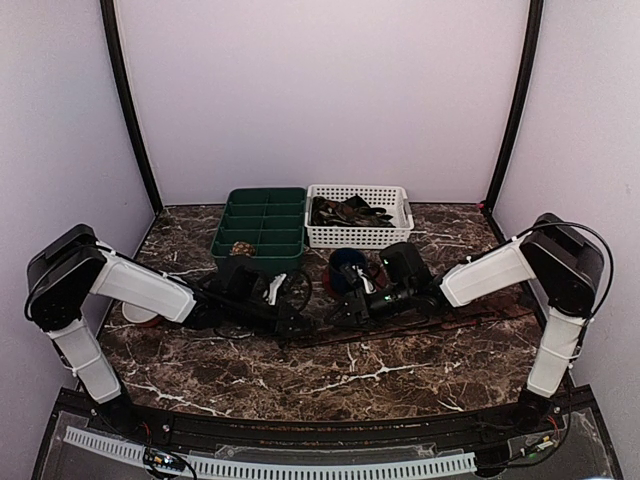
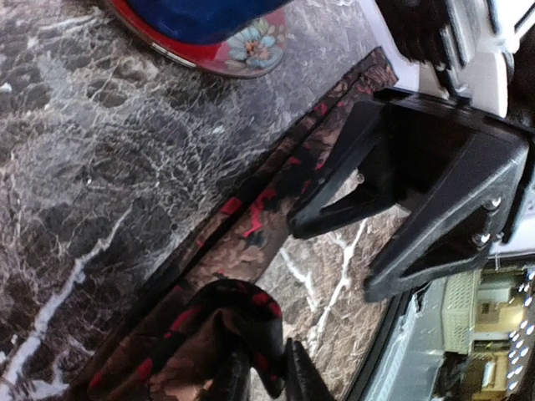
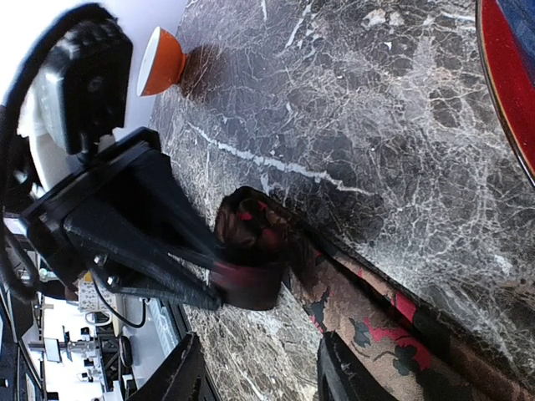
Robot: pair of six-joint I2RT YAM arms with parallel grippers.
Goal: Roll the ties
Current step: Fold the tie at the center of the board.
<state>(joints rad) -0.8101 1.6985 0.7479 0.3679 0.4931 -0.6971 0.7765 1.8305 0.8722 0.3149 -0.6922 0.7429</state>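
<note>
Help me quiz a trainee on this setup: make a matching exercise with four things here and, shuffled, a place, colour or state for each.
Column A
1. green tray
2. white basket
3. patterned tie
4. small bowl

Column B
a. orange outside, white inside
b. stretched across the marble table, one end coiled
c. holds one rolled coil
d. holds loose dark ties

Pairs: 1-c, 2-d, 3-b, 4-a

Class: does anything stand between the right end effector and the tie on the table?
Nothing visible does. The right end effector hangs open over the flat tie; the left end effector pinches its rolled end alongside, not between them.
</note>
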